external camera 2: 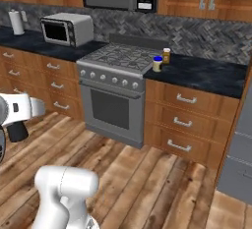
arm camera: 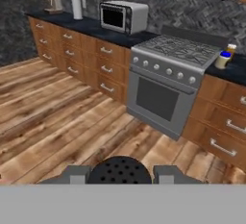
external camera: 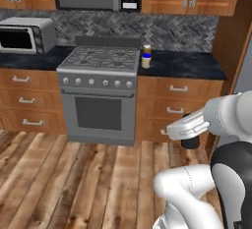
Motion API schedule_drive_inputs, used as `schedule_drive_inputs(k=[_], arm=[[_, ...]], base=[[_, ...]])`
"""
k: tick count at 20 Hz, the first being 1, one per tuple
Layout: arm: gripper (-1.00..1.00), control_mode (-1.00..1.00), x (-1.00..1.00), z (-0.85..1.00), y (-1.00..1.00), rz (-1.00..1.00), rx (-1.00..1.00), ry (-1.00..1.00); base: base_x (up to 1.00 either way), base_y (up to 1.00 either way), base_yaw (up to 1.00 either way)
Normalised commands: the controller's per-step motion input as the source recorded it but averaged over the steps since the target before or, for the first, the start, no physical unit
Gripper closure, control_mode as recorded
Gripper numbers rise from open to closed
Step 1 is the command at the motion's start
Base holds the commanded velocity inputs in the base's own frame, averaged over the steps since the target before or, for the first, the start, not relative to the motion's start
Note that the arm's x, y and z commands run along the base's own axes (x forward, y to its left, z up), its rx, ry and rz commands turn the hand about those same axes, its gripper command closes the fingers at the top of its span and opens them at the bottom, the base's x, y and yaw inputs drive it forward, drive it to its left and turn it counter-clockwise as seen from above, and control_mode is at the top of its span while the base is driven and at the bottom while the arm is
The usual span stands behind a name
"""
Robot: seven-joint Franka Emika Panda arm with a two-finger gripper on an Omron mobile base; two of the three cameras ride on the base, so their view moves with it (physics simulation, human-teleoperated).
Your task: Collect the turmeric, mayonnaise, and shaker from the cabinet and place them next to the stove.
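- The grey steel gas stove (external camera: 100,83) with four burners under dark grates and a row of front knobs stands between wooden drawer units, level with a dark speckled stone counter (external camera: 189,65).
- A silver toaster oven (external camera 2: 66,29) sits on the counter to the stove's left.
- The white arm's two-finger gripper (arm camera: 119,172) is held low over the wooden plank floor, well apart from the stove; its fingers are clenched on the small dark grey-black shaker (arm camera: 119,169), whose perforated top shows between the tips in the hand view.
- The squat cream-white mayonnaise jar (external camera 2: 157,64) with a blue lid stands on the counter just right of the stove.
- The slim amber-orange turmeric jar (external camera 2: 167,55) stands close behind it.
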Motion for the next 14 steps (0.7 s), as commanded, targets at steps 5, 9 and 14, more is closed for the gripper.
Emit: schedule_drive_inputs(k=[5,9,14], arm=[[1.0,1.0,0.0,0.0,0.0,0.0,0.0,0.0],[1.0,1.0,0.0,0.0,0.0,0.0,0.0,0.0],[1.0,1.0,0.0,0.0,0.0,0.0,0.0,0.0]], base=[[1.0,0.75,-0.23],[1.0,0.75,-0.33],[1.0,0.68,-0.35]])
